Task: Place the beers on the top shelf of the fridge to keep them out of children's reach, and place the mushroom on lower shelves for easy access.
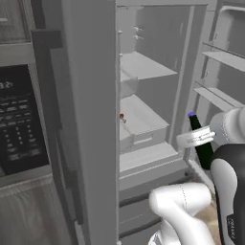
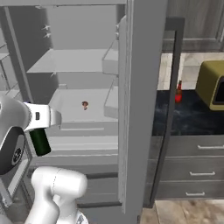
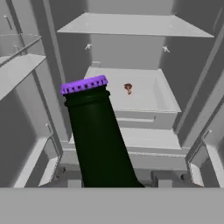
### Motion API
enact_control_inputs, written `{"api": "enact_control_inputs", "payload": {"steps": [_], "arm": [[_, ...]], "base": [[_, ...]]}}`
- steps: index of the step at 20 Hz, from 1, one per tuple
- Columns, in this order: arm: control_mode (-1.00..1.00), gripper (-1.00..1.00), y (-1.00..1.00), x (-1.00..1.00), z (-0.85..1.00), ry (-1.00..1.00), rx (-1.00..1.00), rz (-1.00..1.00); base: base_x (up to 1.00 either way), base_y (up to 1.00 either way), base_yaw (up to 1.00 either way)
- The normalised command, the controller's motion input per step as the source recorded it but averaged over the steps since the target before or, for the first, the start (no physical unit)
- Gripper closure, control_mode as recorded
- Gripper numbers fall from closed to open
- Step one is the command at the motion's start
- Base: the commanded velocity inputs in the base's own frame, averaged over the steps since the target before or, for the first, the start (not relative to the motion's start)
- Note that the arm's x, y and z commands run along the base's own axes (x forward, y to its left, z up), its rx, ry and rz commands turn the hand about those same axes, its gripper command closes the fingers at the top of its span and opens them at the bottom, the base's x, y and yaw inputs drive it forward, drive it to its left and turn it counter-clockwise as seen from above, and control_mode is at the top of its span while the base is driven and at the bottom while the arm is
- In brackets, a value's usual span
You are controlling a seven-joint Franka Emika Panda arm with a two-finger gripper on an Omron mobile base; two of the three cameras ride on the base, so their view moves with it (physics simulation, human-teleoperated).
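My gripper (image 1: 200, 138) is shut on the dark green beer (image 1: 201, 143), purple cap up, just outside the open fridge (image 1: 162, 33) at its lower right. From the other side, the gripper (image 2: 43, 119) holds the same bottle (image 2: 40, 141). The hand view looks past the bottle (image 3: 98, 135) into the fridge. The top shelf (image 3: 127, 26) is a bare slab above. The mushroom (image 3: 127, 88) sits on the lower shelf (image 3: 148, 98) with the drawer front, also seen as mushroom (image 1: 122, 116) and mushroom (image 2: 85, 104). The brown beer (image 2: 178, 92) stands on the dark counter (image 2: 192, 116).
The open fridge door (image 1: 88, 119) stands edge-on at the left, and door bins (image 1: 220, 57) line the right one. A black microwave (image 1: 19, 119) is at far left. An olive appliance (image 2: 212, 83) sits on the counter above grey drawers (image 2: 197, 166).
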Motion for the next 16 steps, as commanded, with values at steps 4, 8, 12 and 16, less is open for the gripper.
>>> {"api": "enact_control_inputs", "payload": {"steps": [4,8,12,16], "arm": [[1.00,1.00,0.00,0.00,0.00,0.00,0.00,0.00],[1.00,1.00,0.00,0.00,0.00,0.00,0.00,0.00],[1.00,1.00,0.00,0.00,0.00,0.00,0.00,0.00],[-1.00,1.00,-0.02,0.27,0.00,-0.01,0.01,0.09]], "base": [[0.80,-0.01,0.13],[0.81,-0.03,0.18],[0.56,-0.04,0.20],[0.00,0.00,0.00]]}}
